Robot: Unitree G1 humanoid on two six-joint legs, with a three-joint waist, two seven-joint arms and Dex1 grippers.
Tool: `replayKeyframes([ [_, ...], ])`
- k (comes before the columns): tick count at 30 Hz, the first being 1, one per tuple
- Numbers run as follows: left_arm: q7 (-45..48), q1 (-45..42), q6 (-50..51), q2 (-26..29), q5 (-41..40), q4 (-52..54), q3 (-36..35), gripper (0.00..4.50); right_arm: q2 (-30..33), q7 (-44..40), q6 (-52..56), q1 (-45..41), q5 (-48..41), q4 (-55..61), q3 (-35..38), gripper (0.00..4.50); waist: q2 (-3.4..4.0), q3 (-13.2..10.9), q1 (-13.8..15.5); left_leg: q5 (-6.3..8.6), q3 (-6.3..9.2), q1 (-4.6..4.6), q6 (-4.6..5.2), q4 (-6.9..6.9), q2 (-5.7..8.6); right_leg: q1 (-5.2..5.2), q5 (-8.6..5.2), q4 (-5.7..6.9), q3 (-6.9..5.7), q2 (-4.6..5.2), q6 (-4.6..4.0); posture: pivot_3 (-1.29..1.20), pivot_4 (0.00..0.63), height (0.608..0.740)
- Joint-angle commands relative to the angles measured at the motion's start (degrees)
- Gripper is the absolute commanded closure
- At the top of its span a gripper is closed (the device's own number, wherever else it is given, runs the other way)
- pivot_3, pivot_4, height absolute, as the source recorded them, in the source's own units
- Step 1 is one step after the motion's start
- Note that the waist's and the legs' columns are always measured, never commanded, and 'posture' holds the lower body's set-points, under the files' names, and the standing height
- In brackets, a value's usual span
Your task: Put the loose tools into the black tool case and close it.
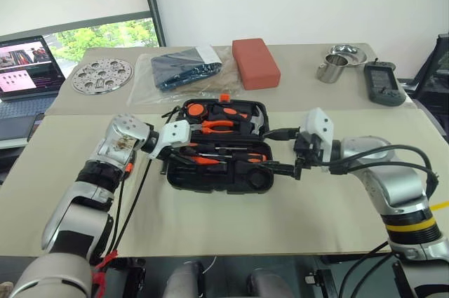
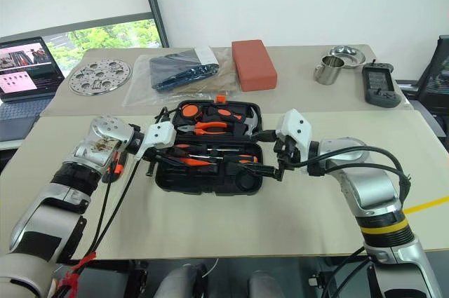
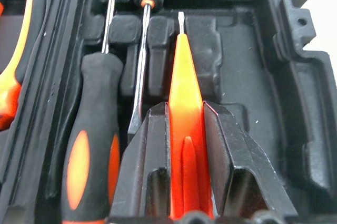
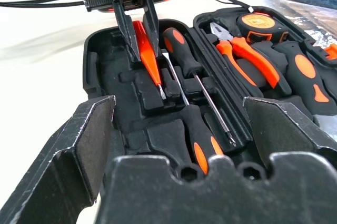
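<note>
The black tool case lies open in the middle of the table, lid half at the far side. My left gripper is shut on the slim orange tester screwdriver, tip angled down into a moulded slot of the near half. Beside it two orange-and-black screwdrivers lie in their slots. A round black roll sits in the near right corner. My right gripper stands open at the case's right end, nothing between its fingers.
Orange pliers and a tape measure fill the lid half. Behind the case lie a perforated metal disc, a clear bag with a dark blue item, a red block, a metal cup and a black handset. A laptop stands far left.
</note>
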State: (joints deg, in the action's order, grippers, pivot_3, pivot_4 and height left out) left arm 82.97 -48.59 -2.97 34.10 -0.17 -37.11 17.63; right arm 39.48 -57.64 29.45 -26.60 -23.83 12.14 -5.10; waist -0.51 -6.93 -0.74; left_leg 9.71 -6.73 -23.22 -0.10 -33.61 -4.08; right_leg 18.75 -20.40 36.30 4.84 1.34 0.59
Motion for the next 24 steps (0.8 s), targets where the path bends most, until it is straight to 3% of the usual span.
replayKeyframes([
  [1, -0.8, -1.0, -0.8, -0.1, 1.3, -1.0, -0.1, 4.03, 0.1, 0.3, -0.1, -0.2, -1.0, 2.6, 1.8, 0.0, 0.0, 0.0, 0.0, 0.02, 0.0, 0.0, 0.03, -0.05, -0.01, -0.01, 0.0, 0.02, 0.0, 0.0, 0.0, 0.0, 0.15, 0.74],
  [7, 0.7, -0.9, 1.1, -0.3, 1.0, -0.8, -0.1, 4.03, 0.1, 0.4, -0.5, 0.0, -0.9, 2.6, 1.7, 0.0, 0.01, 0.0, 0.0, 0.08, 0.0, 0.02, 0.13, -0.17, -0.01, -0.05, 0.0, 0.16, 0.0, 0.01, 0.0, 0.0, 0.15, 0.74],
  [9, -0.2, -0.9, 0.9, -0.4, 1.1, -0.5, -0.4, 3.03, 0.1, 0.4, -0.6, 0.0, -0.8, 2.6, 1.7, 0.0, 0.01, 0.0, 0.0, 0.08, 0.0, 0.05, 0.13, -0.2, 0.0, -0.02, 0.0, 0.33, 0.0, 0.01, 0.0, 0.0, 0.15, 0.74],
  [10, -1.0, -1.0, 0.4, -0.7, 1.1, -0.6, -0.6, 2.87, 0.1, 0.4, -0.6, 0.1, -0.8, 2.6, 1.7, 0.0, 0.01, 0.0, 0.0, 0.08, 0.0, 0.05, 0.13, -0.2, 0.0, 0.0, -0.01, 0.35, 0.0, 0.0, 0.0, 0.0, 0.15, 0.74],
  [17, -3.7, -2.9, -1.7, -0.7, -0.2, 1.4, -3.2, 0.19, 0.2, 0.3, -0.9, 0.4, -0.7, 2.5, 1.7, 0.0, 0.01, 0.0, 0.0, 0.08, 0.02, 0.01, 0.13, -0.22, 0.0, 0.04, 0.0, 0.41, 0.01, 0.0, 0.01, 0.0, 0.15, 0.74],
  [18, -3.9, -3.1, -1.5, -0.7, -0.9, 2.4, -3.9, 0.03, 0.2, 0.3, -0.9, 0.4, -0.7, 2.5, 1.7, 0.0, 0.01, 0.0, 0.0, 0.08, 0.02, 0.01, 0.13, -0.23, 0.0, 0.06, 0.0, 0.42, 0.01, -0.01, 0.01, 0.0, 0.15, 0.74],
  [24, -2.5, -2.2, 7.7, -0.1, -9.1, 13.6, -9.3, 0.03, 0.1, 0.1, -1.0, 0.3, -0.7, 2.3, 1.5, 0.0, 0.01, 0.0, 0.0, 0.07, 0.01, 0.01, 0.12, -0.23, 0.0, 0.06, 0.0, 0.44, 0.0, 0.0, 0.01, 0.0, 0.15, 0.74],
])
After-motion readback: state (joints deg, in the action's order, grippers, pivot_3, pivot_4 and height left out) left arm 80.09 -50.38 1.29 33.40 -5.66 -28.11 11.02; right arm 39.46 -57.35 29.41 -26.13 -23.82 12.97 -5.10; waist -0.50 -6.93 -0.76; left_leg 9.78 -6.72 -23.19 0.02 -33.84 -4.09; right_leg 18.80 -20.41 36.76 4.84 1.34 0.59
